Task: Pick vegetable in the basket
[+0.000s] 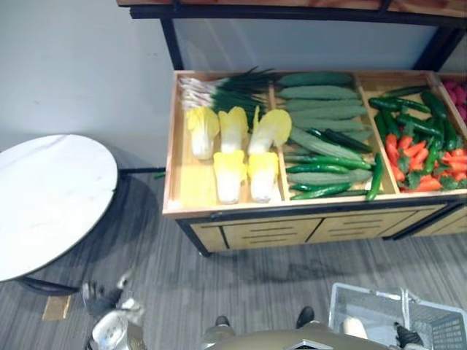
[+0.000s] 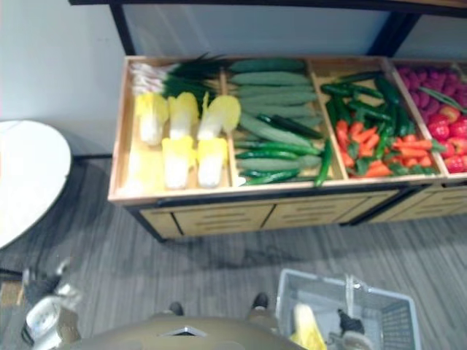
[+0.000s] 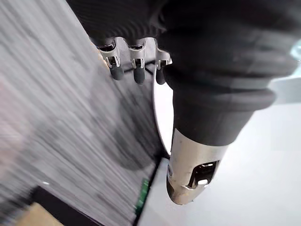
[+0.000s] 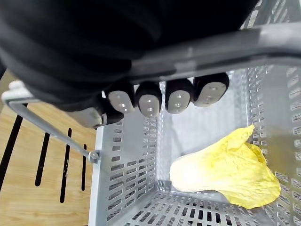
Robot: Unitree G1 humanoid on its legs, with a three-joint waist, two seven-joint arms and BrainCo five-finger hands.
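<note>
A grey plastic basket hangs low at my right side, in front of the stall. My right hand is shut on the basket's grey handle, fingers curled round the bar; the same hand shows over the basket's middle. One yellow napa cabbage lies on the basket's floor, and the cabbage also shows from above. More napa cabbages lie in the left bin of the wooden stall. My left hand hangs low at my left with relaxed fingers, holding nothing.
The stall also holds scallions, cucumbers, green and red peppers and red fruit at the far right. A round white table stands to the left. Grey striped floor lies between me and the stall.
</note>
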